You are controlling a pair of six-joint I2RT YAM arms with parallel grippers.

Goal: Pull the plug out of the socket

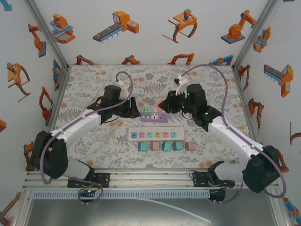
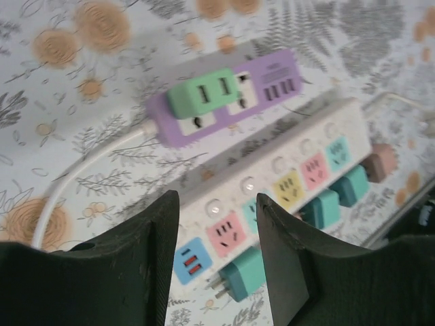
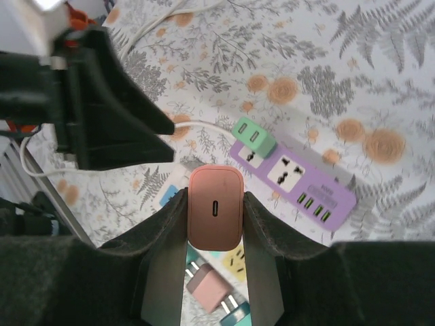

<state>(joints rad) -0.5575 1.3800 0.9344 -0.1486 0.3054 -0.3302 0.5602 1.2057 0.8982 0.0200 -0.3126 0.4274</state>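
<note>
My right gripper (image 3: 215, 205) is clamped on the pink plug (image 3: 215, 216), one finger on each of its long flat sides and its port face towards the wrist camera. The purple strip (image 3: 306, 183) lies at about 2 o'clock from the plug and apart from it. So I judge the plug free of its socket, though its prongs are hidden.

The plug looks like a small, light, rigid plastic block with smooth rounded sides. It could slide in the pads, so a squeeze across the two flat faces, as I have it, is the sound hold.

The green plug (image 3: 254, 136) sits in the strip's 10 o'clock end. If that one is wanted, I would take it by its opposite flat sides and draw it straight out along the prongs without rocking.

The strip looks light and may lift with the plug. My left gripper (image 2: 214, 234) is about half open and empty over the white strip (image 2: 272, 170), with the purple strip at its 12 o'clock, well placed to pin it.
</note>
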